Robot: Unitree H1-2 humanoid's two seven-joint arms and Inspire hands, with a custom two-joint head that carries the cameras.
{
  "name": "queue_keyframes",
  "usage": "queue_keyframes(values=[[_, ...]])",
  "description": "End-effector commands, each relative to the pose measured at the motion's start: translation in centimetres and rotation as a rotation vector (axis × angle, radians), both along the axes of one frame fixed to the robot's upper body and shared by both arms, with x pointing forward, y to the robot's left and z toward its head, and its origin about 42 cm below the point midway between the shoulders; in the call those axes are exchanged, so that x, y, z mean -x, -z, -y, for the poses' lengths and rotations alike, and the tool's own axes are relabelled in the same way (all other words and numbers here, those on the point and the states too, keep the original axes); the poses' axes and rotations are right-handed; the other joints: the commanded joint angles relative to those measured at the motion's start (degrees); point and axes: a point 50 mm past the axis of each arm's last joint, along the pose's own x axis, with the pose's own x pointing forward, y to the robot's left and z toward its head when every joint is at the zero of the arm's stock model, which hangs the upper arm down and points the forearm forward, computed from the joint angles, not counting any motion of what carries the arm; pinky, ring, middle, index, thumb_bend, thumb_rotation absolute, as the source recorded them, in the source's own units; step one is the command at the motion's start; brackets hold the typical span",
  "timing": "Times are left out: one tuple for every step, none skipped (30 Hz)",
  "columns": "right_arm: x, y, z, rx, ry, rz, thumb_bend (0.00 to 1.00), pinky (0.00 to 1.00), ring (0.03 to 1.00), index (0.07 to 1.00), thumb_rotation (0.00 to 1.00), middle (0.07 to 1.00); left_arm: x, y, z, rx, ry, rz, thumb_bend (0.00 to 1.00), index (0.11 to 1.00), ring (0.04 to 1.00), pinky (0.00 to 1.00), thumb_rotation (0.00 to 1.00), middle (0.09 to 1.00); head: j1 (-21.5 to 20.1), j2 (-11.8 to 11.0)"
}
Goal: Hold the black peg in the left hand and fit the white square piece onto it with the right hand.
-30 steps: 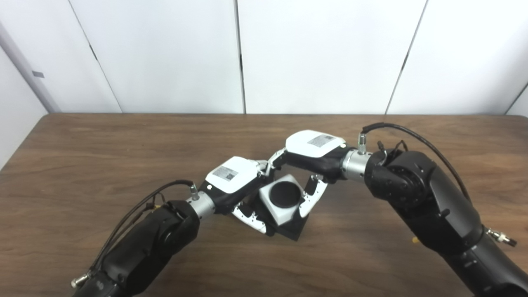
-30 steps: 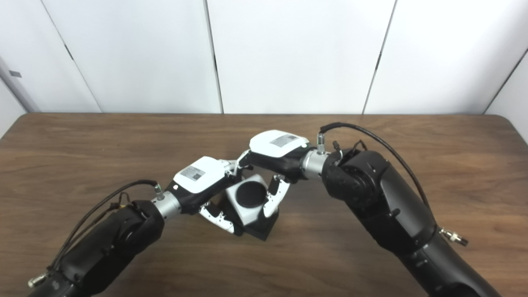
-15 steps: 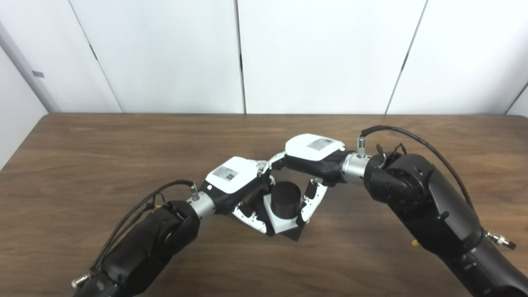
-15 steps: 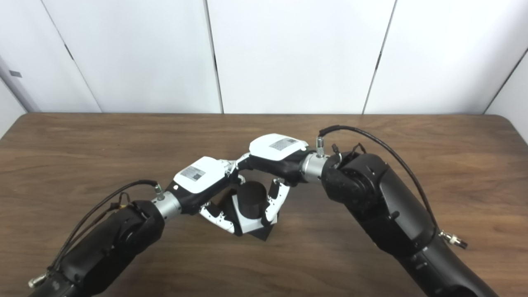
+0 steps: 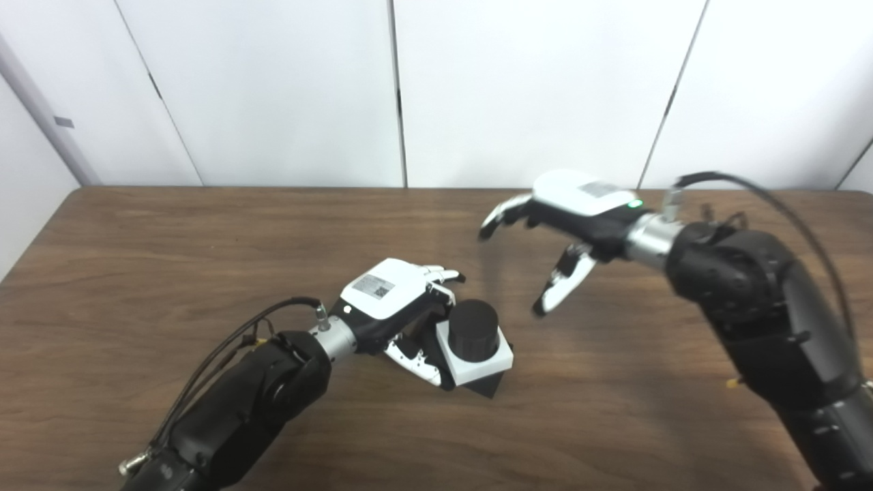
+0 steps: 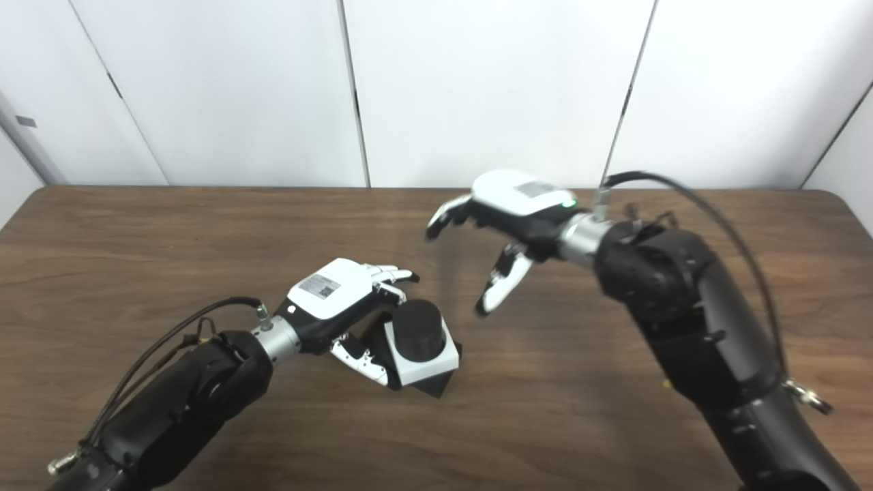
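Note:
The black peg [image 5: 474, 330] is a short round cylinder on a black square base, near the middle of the wooden table [image 5: 170, 245]. The white square piece [image 5: 477, 365] sits around the peg, low on its base, and the peg top sticks up through it. My left hand [image 5: 399, 307] grips the assembly from its left side, fingers around the base and the white piece. My right hand [image 5: 559, 232] is open and empty, raised above the table to the right of and beyond the peg. It also shows in the right eye view [image 6: 501, 228].
White wall panels [image 5: 511, 88] stand behind the table's far edge. My right arm [image 5: 764, 307] crosses the right side of the table. Bare wood shows to the left and in front.
The white square piece slid down over the peg to its base. My right hand then let go, opened, and lifted away up and to the right. My left hand stayed in place.

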Motion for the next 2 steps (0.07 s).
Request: queue_keyframes(values=[[0.06, -1.96, 0.62, -0.055, 0.005, 0.084, 0.76, 0.63, 0.767, 0.723, 0.12, 0.791, 2.00, 3.89, -0.18, -0.155, 0.014, -0.122, 0.52, 0.493, 0.897, 0.85, 0.08, 0.907, 0.05, 0.07], [0.21, -1.80, 1.26, -0.095, 0.025, 0.092, 0.76, 0.62, 0.761, 0.718, 0.12, 0.786, 2.00, 3.92, -0.20, -0.153, 0.014, -0.122, 0.52, 0.493, 0.898, 0.85, 0.08, 0.908, 0.07, 0.07]])
